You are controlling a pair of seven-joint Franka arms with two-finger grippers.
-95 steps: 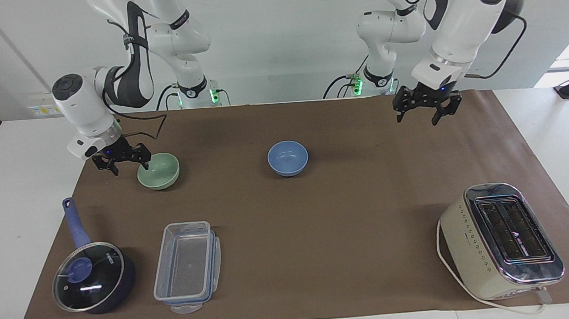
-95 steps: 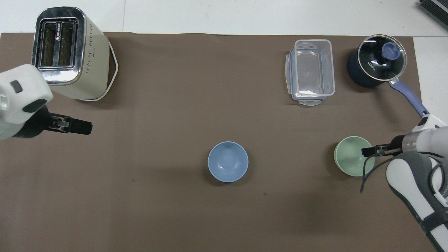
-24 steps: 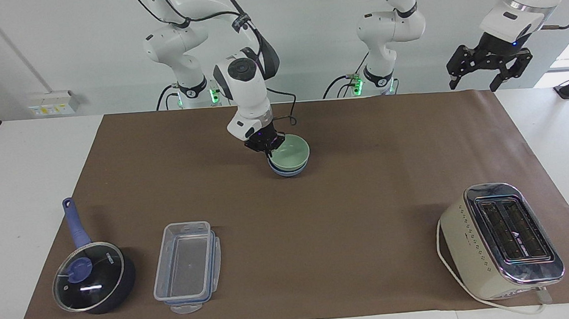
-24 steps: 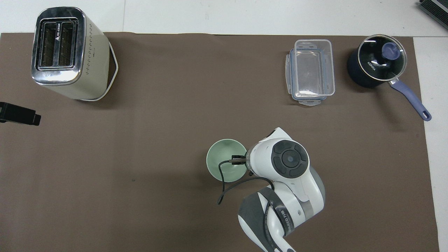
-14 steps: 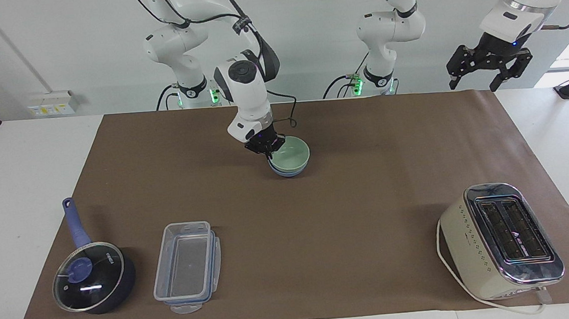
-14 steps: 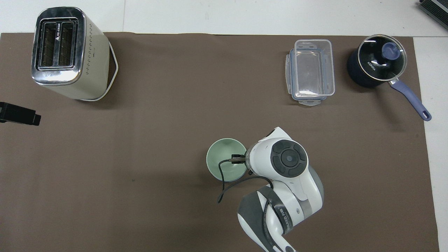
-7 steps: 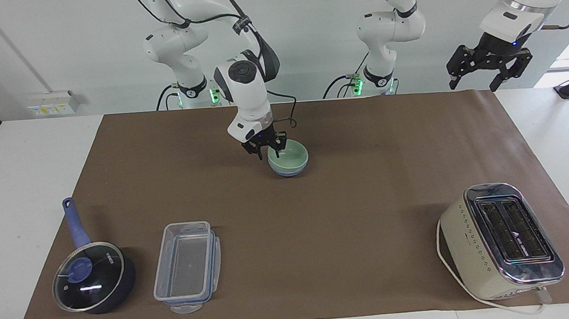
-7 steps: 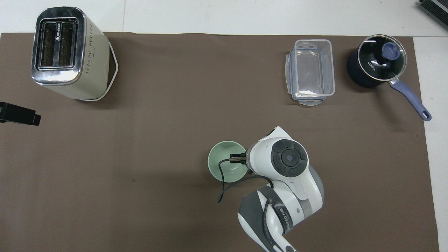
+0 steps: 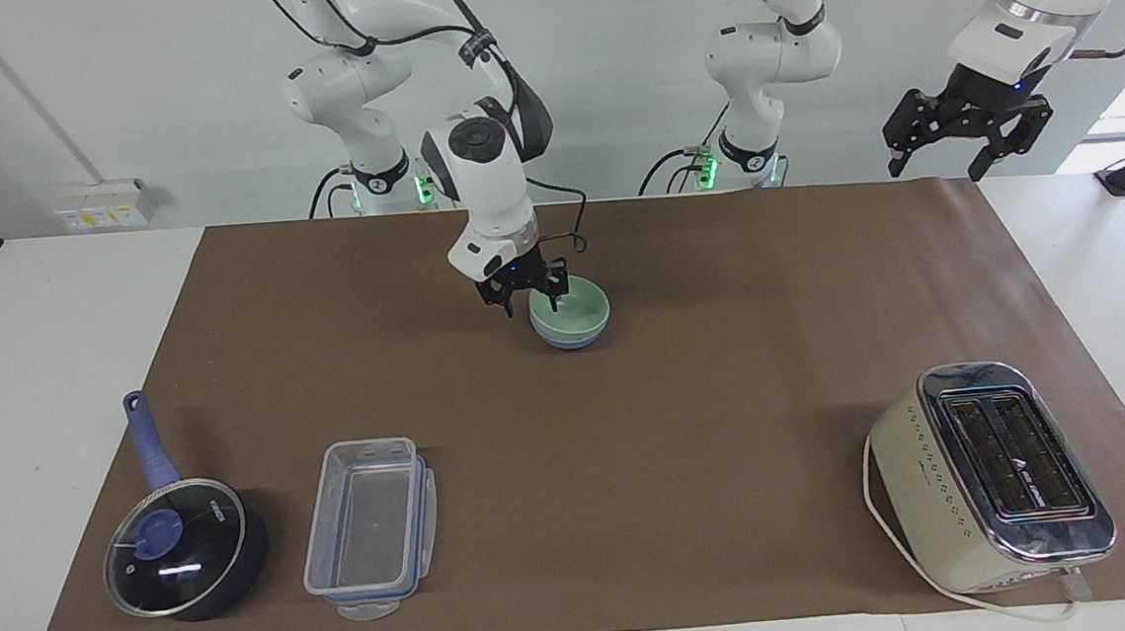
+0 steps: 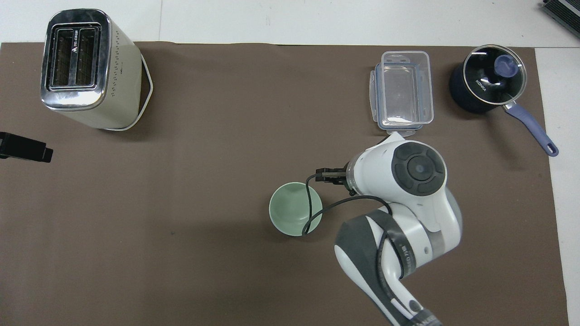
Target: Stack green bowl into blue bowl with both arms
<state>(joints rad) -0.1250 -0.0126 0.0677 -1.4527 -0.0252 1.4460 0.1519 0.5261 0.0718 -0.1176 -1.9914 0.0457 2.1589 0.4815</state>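
Facing view shows the green bowl [image 9: 570, 316] nested in the blue bowl [image 9: 572, 339], of which only a thin blue band shows under the green rim; the stack sits near the robots, midway between the two ends of the table. The right gripper [image 9: 524, 292] hangs well above the bowl and off to its side, toward the right arm's end, its fingers spread and holding nothing. The left gripper [image 9: 956, 141] waits high over the mat's corner at the left arm's end, also spread and empty.

The stacking looks done, so the risk now is in pulling away. The fingers are already well clear above the green rim; a sideways move at this height should not catch it and tip or drag the stack. The loose black cable [image 10: 308, 213] drapes across the bowl in the overhead view and might snag it.

No fingertip touches the rim. From above, the blue bowl is hidden entirely beneath the green one, the right gripper's fingers are mostly covered by its wrist, and the left gripper [image 10: 25, 150] is cut off at the edge.
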